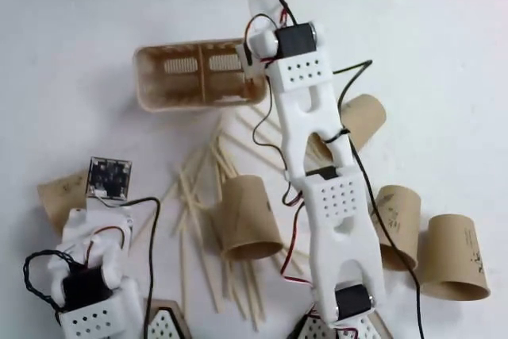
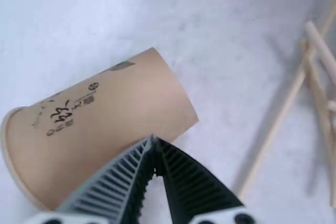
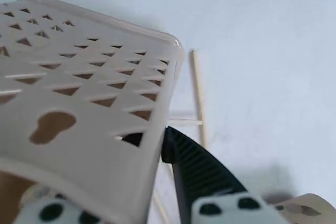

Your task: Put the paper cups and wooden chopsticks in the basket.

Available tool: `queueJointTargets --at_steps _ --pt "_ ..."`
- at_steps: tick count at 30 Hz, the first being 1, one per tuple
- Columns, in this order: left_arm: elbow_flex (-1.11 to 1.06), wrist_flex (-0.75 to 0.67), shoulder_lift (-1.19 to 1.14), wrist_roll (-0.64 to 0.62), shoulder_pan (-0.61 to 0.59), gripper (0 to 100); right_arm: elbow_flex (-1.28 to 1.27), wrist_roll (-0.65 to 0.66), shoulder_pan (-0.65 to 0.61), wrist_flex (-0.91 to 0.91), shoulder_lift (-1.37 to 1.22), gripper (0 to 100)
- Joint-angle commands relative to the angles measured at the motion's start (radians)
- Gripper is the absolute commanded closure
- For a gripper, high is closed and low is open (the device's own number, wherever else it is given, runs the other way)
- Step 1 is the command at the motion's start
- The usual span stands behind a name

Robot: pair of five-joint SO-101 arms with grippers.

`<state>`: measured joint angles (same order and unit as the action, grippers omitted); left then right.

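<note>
Cup (image 2: 100, 129) lies on its side at bench (image 1: 71, 37) left. Light and crushable, so pinch the rim wall gently. Left gripper (image 2: 155, 145): jaws shut, empty, tips just over the cup. Chopsticks (image 1: 202, 196) are scattered mid-bench. Stiff, thin, likely to roll, so grab mid-length. Basket (image 1: 151, 77) sits behind them. Right gripper (image 3: 157, 153): jaws straddle its end wall, seemingly clamped. More cups (image 1: 452, 256) lie at right.

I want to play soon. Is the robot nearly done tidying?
Not nearly. Done: nothing; the basket looks empty. In hand: right gripper grips its wall, left gripper is shut over a cup. Left: all cups and chopsticks, on the table.
</note>
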<state>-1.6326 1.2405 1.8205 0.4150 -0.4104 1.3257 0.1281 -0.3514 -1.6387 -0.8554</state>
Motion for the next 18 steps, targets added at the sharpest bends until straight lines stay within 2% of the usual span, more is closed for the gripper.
queueJointTargets --at_steps 1,9,18 --pt "0.003 -0.017 0.007 0.005 -0.008 97 0.041 0.068 -0.015 -0.064 0.091 98.0" --pt "0.003 -0.017 0.007 0.005 -0.008 97 0.0 0.098 0.007 -0.082 0.099 98.1" --pt "0.003 -0.017 0.007 0.005 -0.008 97 -0.318 0.1 -0.001 -0.081 0.314 98.1"
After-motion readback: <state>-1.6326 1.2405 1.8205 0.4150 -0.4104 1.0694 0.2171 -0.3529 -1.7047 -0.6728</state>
